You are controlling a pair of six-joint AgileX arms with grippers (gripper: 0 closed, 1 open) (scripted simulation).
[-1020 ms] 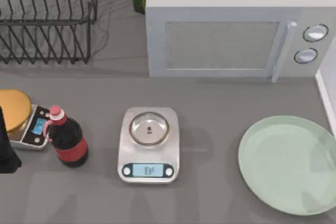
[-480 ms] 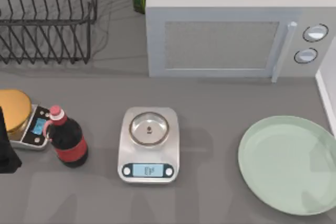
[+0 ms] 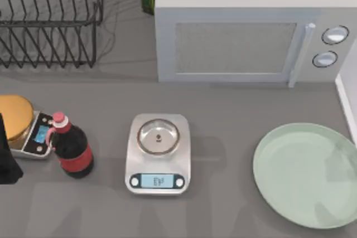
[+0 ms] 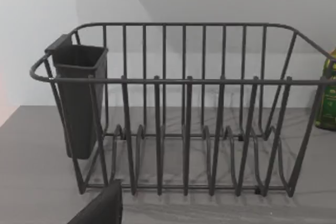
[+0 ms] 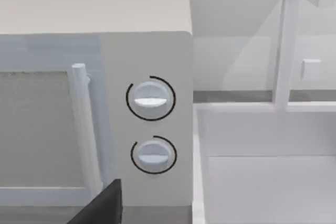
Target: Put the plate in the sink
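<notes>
Plate (image 3: 305, 175) lies between kitchen scale (image 3: 158, 153) and sink (image 3: 346, 101) rim.

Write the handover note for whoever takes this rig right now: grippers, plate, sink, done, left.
Left arm: parked at the table's left edge, beside the small scale carrying a gold pan.
Right arm: its wrist camera faces the microwave dials and the sink.
Plate: flat on the grey counter at the right side, nothing on it, no gripper touching it.
Sink: white rim strip at the right edge, just beyond the plate; white basin seen next to the microwave.
Done: nothing, the plate is ungrasped.
Left: grasp the plate, lift it, carry it right over the rim, set it in the basin.
</notes>
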